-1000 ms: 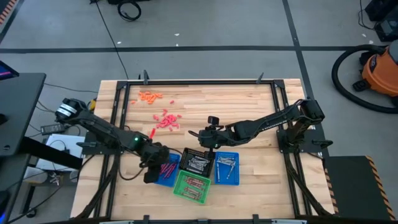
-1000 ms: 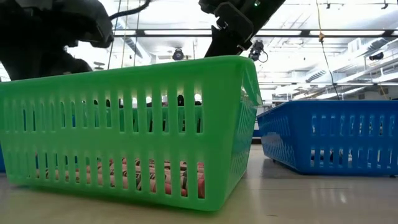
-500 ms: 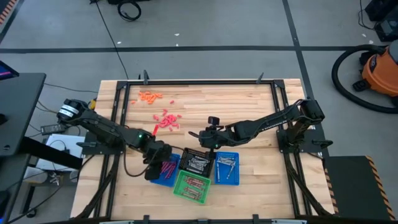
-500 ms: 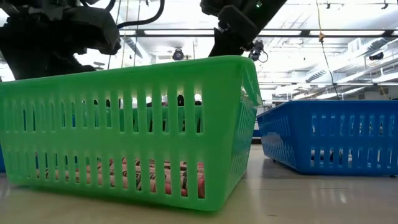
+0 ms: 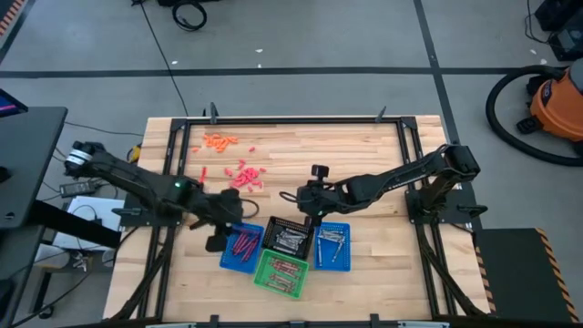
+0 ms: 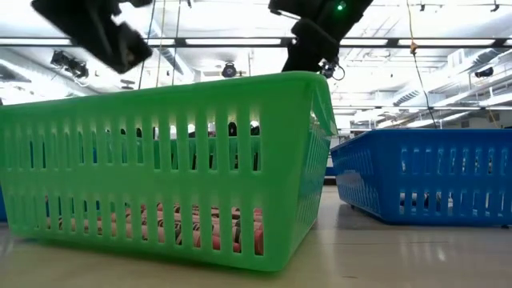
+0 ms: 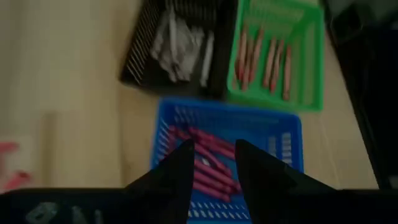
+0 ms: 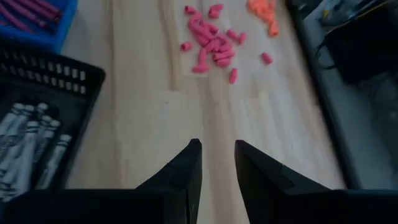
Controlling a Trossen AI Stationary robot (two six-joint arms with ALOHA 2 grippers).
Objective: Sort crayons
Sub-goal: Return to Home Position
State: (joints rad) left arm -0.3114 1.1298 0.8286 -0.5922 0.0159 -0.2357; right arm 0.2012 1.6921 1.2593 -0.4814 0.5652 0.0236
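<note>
Wooden bench (image 5: 364,146) seen from above. Left arm (image 5: 137,179) reaching in, left jaws just beside the left blue basket (image 5: 239,253), narrowly parted, holding nothing. Right arm (image 5: 401,178) over mid-bench, right jaws slightly open, empty. Black basket (image 5: 290,237), green basket (image 5: 281,271) and second blue basket (image 5: 332,246) clustered together. Dark red crayons (image 7: 208,155) inside the left blue basket; grey crayons (image 8: 25,140) in the black one; pink pieces (image 5: 244,176) loose on the bench.
</note>
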